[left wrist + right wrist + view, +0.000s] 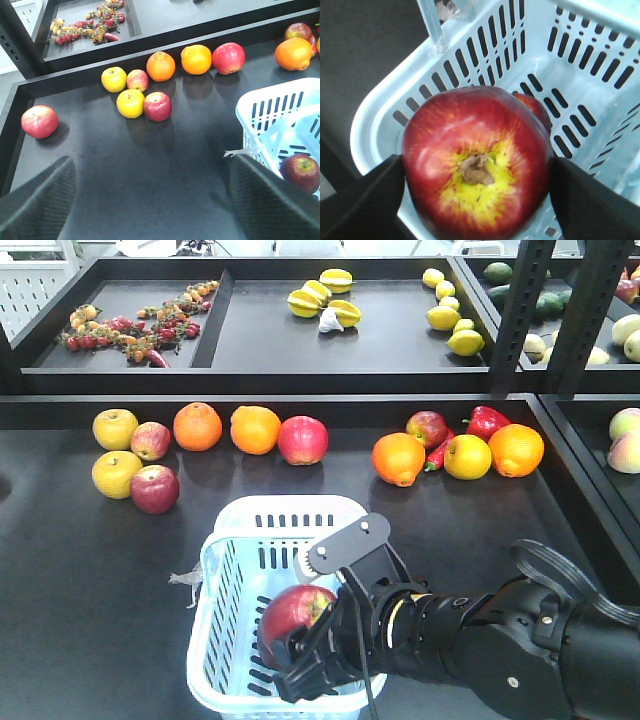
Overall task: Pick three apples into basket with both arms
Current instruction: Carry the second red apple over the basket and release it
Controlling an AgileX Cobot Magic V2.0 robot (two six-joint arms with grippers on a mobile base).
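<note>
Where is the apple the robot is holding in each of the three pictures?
Front view: held apple low centre, over the basket.
Left wrist view: an apple shows in the basket at lower right; cannot tell if it is the same one.
Right wrist view: apple fills the centre.
Shared landmark: the basket.

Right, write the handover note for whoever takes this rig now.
Right gripper: fingers shut on a red apple, held over the basket, not released.
Left gripper: open, empty, above the bare table.
Done: one apple lies in the basket, partly hidden behind the held one.
Left: drop this apple, then fetch a third. The dark red apple beside the yellow fruit looks nearest to the left arm.
</note>
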